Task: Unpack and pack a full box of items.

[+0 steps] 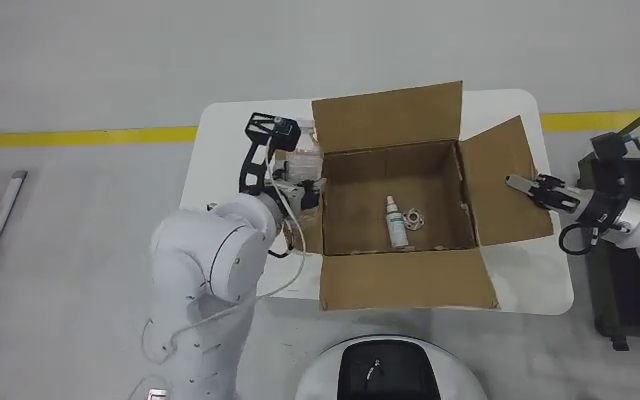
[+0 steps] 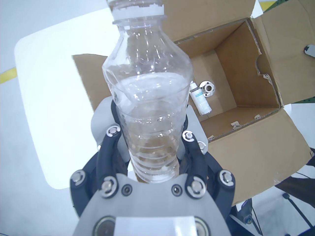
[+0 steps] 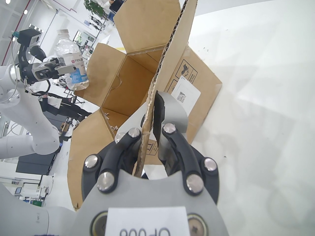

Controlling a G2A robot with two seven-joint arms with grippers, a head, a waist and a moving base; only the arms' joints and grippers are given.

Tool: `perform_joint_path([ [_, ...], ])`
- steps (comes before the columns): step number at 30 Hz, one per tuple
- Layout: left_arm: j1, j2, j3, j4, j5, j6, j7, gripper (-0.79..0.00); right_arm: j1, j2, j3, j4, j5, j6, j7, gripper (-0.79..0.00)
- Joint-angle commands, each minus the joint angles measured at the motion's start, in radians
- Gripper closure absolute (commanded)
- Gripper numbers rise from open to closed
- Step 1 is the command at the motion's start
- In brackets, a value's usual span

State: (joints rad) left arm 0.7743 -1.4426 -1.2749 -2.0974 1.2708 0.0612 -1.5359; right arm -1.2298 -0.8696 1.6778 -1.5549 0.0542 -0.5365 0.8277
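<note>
Cardboard box (image 1: 405, 282), flaps open, sits on the white tabletop (image 1: 230, 140). A small spray bottle (image 1: 397, 222) and a metal flanged fitting (image 1: 415, 215) lie side by side on its floor. Your left end effector (image 2: 150, 133) is clamped around a water bottle (image 2: 147, 94), upright just outside the left wall. Your right end effector (image 3: 151, 128) pinches the right flap (image 1: 505, 180). Probably unpacking: lower the bottle onto bare tabletop, clear of the flaps, base flat before releasing.

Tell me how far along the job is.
Looks mostly emptied: the brown cardboard box holds only a small white spray bottle and a silver metal flange. Left jaws hold a clear plastic water bottle beside it; right jaws pinch its side flap. Repacking likely remains.
</note>
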Motion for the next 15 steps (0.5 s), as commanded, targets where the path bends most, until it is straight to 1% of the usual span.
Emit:
perform_joint_path([
  [1, 0.025, 0.012, -0.046, -0.06, -0.007, 0.002, 0.0, 0.0, -0.002, 0.001, 0.0, -0.006, -0.003, 0.0, -0.004, -0.175],
  [5, 0.072, 0.033, -0.124, -0.138, -0.01, 0.014, 0.0, 0.0, -0.006, 0.001, -0.003, -0.013, -0.018, 0.005, -0.012, -0.203],
  [7, 0.095, 0.042, -0.175, -0.177, -0.025, 0.033, 0.0, 0.0, -0.006, 0.001, -0.009, -0.018, -0.03, 0.008, -0.021, -0.185],
  [8, 0.113, 0.049, -0.202, -0.18, 0.0, 0.035, 0.0, 0.0, -0.007, 0.0, -0.013, -0.018, -0.027, 0.009, -0.025, -0.151],
  [9, 0.13, 0.054, -0.218, -0.189, 0.006, 0.033, 0.0, 0.0, -0.008, 0.0, -0.015, -0.019, -0.026, 0.009, -0.029, -0.099],
  [10, 0.147, 0.058, -0.238, -0.195, 0.006, 0.037, 0.0, 0.0, -0.008, 0.0, -0.017, -0.018, -0.023, 0.01, -0.034, -0.018],
  [11, 0.164, 0.063, -0.257, -0.193, 0.014, 0.04, 0.0, 0.0, -0.009, -0.001, -0.019, -0.017, -0.022, 0.011, -0.039, 0.0],
  [13, 0.191, 0.072, -0.284, -0.195, 0.012, 0.045, 0.0, 0.0, -0.011, -0.001, -0.02, -0.016, -0.021, 0.01, -0.05, 0.0],
  [15, 0.214, 0.079, -0.295, -0.171, 0.0, 0.045, 0.0, 0.0, -0.015, -0.002, -0.022, -0.016, -0.022, 0.013, -0.061, 0.0],
])
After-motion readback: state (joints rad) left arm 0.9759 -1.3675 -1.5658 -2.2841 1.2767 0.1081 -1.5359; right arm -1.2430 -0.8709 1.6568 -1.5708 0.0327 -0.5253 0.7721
